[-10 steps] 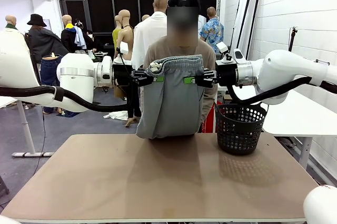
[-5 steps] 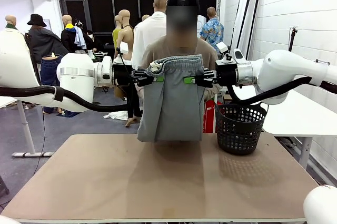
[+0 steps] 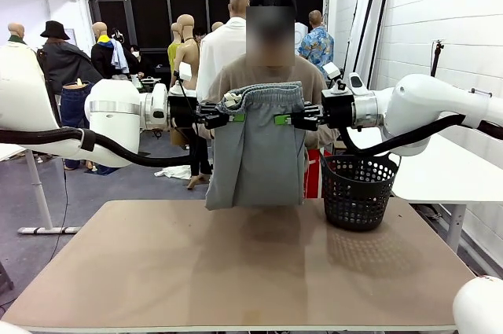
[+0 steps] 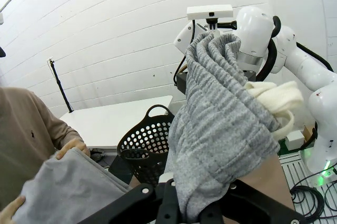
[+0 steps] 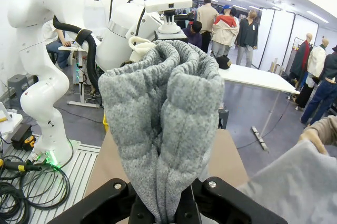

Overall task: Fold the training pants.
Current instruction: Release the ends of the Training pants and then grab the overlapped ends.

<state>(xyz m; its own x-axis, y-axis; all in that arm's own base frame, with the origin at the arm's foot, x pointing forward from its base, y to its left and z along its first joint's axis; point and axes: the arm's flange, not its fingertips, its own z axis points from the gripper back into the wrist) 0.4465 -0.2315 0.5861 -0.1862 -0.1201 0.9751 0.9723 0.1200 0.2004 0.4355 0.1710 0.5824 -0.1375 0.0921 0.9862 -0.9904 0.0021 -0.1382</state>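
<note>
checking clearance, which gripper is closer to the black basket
Right. The right gripper, shut on the training pants, hangs up and to the left of the basket; the left gripper holds their other side, farther off.

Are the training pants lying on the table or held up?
Held up. The training pants hang by the waistband, pinched by the left gripper and right gripper; the person's hand holds the lower end.

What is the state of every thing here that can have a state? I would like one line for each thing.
training pants: held up by the waistband, leg end in the person's hands.
left end effector: shut on the waistband.
right end effector: shut on the waistband.
person's hands: gripping the grey fabric.
black mesh basket: upright on the table.
</note>
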